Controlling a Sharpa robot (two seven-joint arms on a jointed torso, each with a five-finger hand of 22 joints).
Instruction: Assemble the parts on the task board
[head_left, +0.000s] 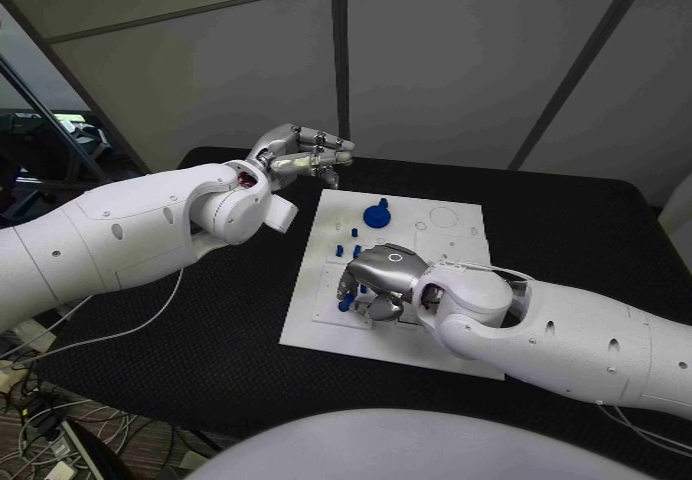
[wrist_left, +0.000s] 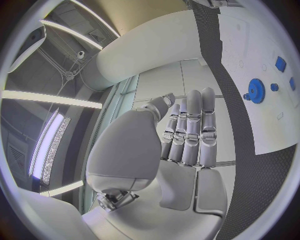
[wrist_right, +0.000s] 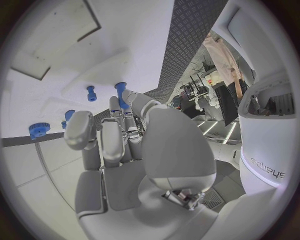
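Note:
The white task board (head_left: 325, 325) (wrist_left: 240, 45) (wrist_right: 44, 100) lies mid-table. A blue gear (head_left: 376, 213) (wrist_left: 256, 91) (wrist_right: 39, 131) stands near its far end, with small blue pegs (head_left: 340, 250) (wrist_left: 274, 87) (wrist_right: 92, 92) nearer the middle. My right hand (head_left: 378, 285) (wrist_right: 119, 135) is low over the board's middle, fingers curled down, and pinches a blue peg (head_left: 346, 301) (wrist_right: 120, 91) at its fingertips. My left hand (head_left: 303, 152) (wrist_left: 187, 130) hangs raised beyond the board's far left corner, fingers stretched out, holding nothing.
Empty holes and recesses (head_left: 444, 216) mark the board's far right part. Black table (head_left: 577, 230) surrounds the board on every side. My left forearm (head_left: 130, 230) stretches along the table's left side.

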